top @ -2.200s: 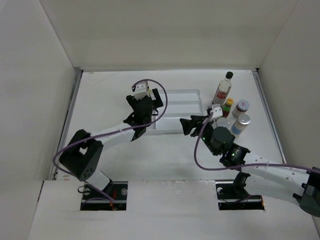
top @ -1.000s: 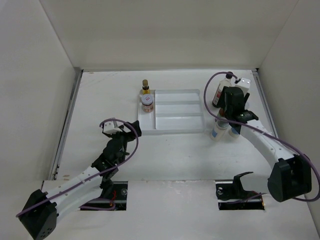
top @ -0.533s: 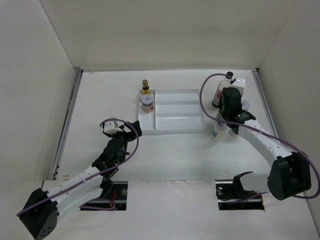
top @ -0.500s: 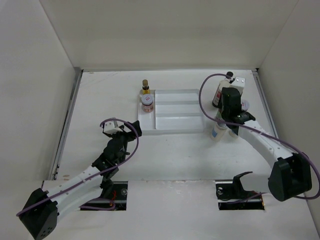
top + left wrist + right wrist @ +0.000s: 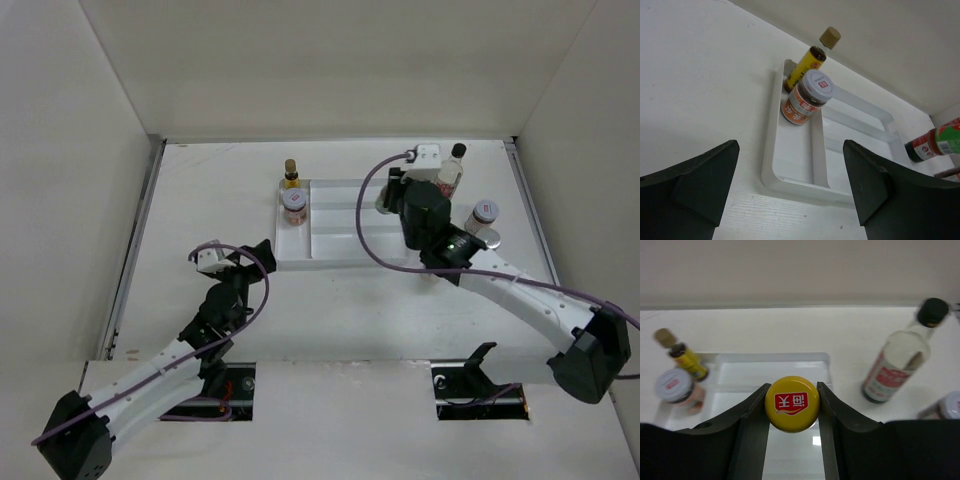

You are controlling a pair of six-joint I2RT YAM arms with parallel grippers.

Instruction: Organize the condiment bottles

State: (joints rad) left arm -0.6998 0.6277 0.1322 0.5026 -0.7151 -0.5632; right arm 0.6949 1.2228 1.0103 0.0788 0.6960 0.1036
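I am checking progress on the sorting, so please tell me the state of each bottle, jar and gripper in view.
Yellow-capped bottle: gripped at its cap.
Right gripper: shut on that bottle.
Left gripper: open, empty.
Tall black-capped bottle: upright on the table, capped.
Small yellow bottle: upright, capped, in the tray's left compartment.
Orange-label jar: upright, lidded, same compartment, nearer the arms.
Silver-lidded jar: upright on the table, lidded.
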